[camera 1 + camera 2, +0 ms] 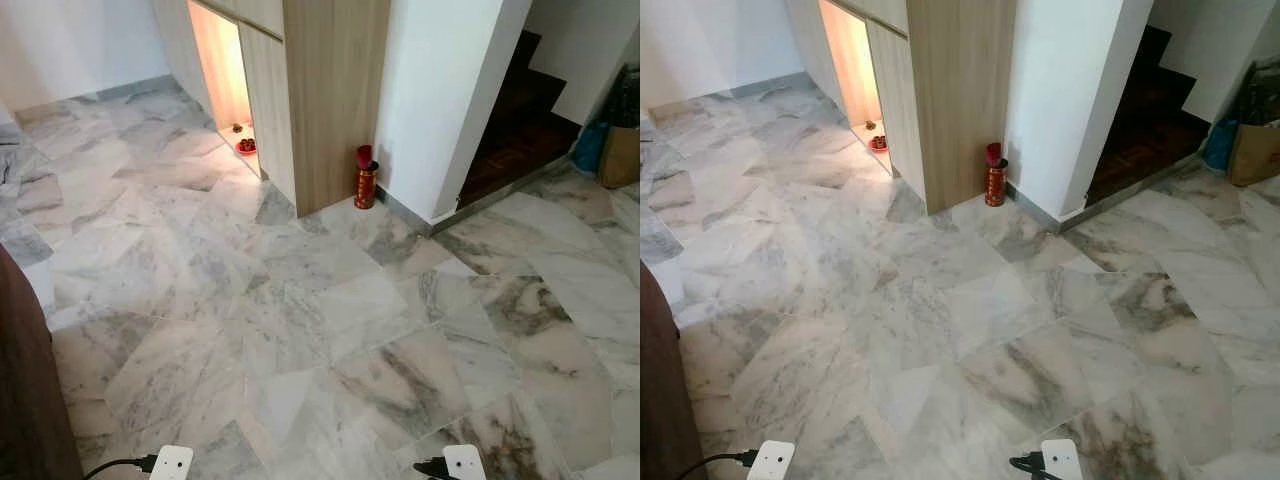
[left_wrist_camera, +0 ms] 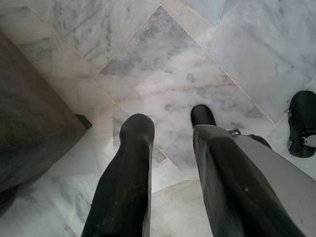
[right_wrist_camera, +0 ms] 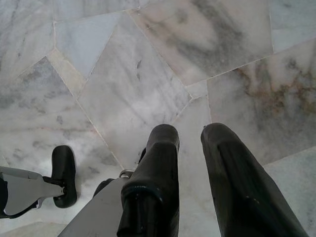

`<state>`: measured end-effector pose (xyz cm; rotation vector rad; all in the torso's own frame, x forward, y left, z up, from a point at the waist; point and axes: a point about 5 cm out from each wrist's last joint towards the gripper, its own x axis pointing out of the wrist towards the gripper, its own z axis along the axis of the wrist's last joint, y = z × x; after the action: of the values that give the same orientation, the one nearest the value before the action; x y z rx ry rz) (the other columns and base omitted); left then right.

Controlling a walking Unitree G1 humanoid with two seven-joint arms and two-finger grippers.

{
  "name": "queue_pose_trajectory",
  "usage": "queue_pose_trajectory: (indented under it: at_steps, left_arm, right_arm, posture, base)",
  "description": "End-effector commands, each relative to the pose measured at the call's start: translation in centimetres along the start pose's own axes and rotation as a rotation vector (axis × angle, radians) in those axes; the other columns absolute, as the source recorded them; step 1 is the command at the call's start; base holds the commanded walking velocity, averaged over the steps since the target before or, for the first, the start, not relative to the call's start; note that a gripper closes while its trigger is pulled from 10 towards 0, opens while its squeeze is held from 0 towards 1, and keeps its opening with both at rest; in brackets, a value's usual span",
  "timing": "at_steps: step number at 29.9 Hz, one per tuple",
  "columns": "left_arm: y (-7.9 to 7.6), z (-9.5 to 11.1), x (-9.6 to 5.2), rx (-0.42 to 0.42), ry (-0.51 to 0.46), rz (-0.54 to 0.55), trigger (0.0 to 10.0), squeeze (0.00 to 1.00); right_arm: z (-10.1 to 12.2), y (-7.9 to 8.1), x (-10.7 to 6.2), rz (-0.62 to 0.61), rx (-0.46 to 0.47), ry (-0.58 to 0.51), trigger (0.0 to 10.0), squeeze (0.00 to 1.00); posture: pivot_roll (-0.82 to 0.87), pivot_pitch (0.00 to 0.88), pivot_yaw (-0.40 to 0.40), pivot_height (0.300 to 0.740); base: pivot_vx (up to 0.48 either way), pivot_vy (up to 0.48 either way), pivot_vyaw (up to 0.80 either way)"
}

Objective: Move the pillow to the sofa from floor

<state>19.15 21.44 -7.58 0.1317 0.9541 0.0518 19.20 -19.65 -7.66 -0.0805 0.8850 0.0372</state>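
I have the marble floor (image 1: 300, 300) ahead of me, and a piece of furniture at my left but no pillow in sight, so I judge this to be the searching step: nothing is picked up yet and I cannot tell where the pillow lies.

Both arms hang low at my sides. The left gripper (image 2: 170, 148) points down at the tiles with its two black fingers apart by a narrow gap and nothing between them. The right gripper (image 3: 190, 163) hangs the same way, slightly parted and empty.

Ahead stands a wooden cabinet (image 1: 335, 100) with a lit alcove (image 1: 225, 70) holding a small red dish (image 1: 246, 146). A red bottle (image 1: 366, 180) stands on the floor just beside the white wall (image 1: 440, 90), and dark stairs (image 1: 515, 120) rise beyond it. A dark brown panel (image 1: 25, 390) edges my left side; it is part of a piece of furniture, but I cannot say what.

The next move, I reckon, calls for turning or walking until the pillow comes into sight, keeping my feet away from that panel and the bottle.
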Motion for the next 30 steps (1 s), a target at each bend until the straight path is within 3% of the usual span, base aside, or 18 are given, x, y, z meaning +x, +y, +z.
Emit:
queue_pose_trajectory:
  at_steps: [1,18,21,30]
  left_arm:
    - [0.5,-2.5,-0.6,-0.252,-0.004,-0.04,10.0,0.0]
    - [0.5,-2.5,-0.6,-0.252,-0.004,-0.04,10.0,0.0]
    - [0.1,-3.2,-0.7,-0.199,0.026,-0.031,10.0,0.0]
    - [-0.1,-3.2,-0.7,-0.174,0.027,-0.04,10.0,0.0]
  right_arm:
    - [-0.6,-1.1,-0.3,-0.07,0.466,-0.05,10.0,0.0]
    - [-0.6,-1.1,-0.3,-0.07,0.466,-0.05,10.0,0.0]
    - [-0.8,-0.3,-0.3,-0.057,0.389,-0.032,10.0,0.0]
    - [-1.0,0.2,-0.2,-0.037,0.37,-0.023,10.0,0.0]
  posture:
    - [-0.08,0.114,0.069,0.74]
    - [-0.08,0.114,0.069,0.74]
    - [-0.08,0.094,0.065,0.74]
    - [-0.08,0.096,0.064,0.74]
  base:
    - [0.0,0.0,0.0]
    - [0.0,0.0,0.0]
    - [0.0,0.0,0.0]
    - [0.0,0.0,0.0]
